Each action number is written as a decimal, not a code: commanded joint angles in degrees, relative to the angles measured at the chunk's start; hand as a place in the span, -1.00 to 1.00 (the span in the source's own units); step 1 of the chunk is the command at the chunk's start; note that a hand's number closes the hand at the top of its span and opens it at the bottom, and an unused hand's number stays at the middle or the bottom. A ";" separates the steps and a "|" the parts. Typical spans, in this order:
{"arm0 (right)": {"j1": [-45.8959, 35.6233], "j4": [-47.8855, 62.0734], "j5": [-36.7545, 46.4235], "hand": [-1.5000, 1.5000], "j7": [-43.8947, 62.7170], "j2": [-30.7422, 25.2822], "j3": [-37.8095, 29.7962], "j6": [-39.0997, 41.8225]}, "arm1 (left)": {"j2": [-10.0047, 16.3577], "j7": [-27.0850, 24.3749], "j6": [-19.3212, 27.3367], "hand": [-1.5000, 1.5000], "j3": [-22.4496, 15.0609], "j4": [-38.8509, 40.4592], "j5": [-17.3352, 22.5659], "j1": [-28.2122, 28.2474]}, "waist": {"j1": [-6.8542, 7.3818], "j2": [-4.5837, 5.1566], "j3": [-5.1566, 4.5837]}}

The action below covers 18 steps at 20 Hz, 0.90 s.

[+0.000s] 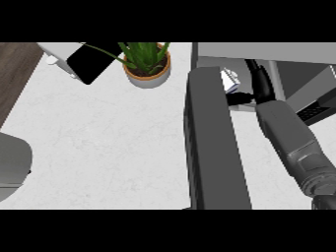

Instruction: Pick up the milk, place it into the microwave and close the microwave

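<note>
Reaching into the microwave — right hand open beside the milk.

The grey right forearm reaches past the open dark grey microwave door. Its black right hand is open beside a white-and-blue milk carton.

The single camera sits at head height and looks steeply down on the counter, facing away from the robot's body toward the potted plant (at the far edge, about centre). Right of the plant the open microwave door runs back toward the lens. The right forearm enters low, right of the plant, near the camera.
</note>
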 commanded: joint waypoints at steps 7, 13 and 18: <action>6.02 -0.94 -2.42 -1.00 -6.05 2.40 -0.82 8.43 | -3.03 4.86 3.74 -1.00 -8.14 -1.82 -8.34 -3.06 | -2.87 -1.42 -0.16; 13.77 -3.49 -3.24 -1.00 -10.87 2.71 0.29 13.06 | -4.86 5.46 5.67 -1.00 -12.09 1.19 -13.66 -6.22 | -4.23 -2.00 -0.24; 18.33 -8.17 -4.07 -1.00 -9.35 3.50 2.10 18.05 | -6.64 16.77 8.00 -1.00 -14.06 -1.05 -15.18 -13.83 | -6.49 -2.70 -0.34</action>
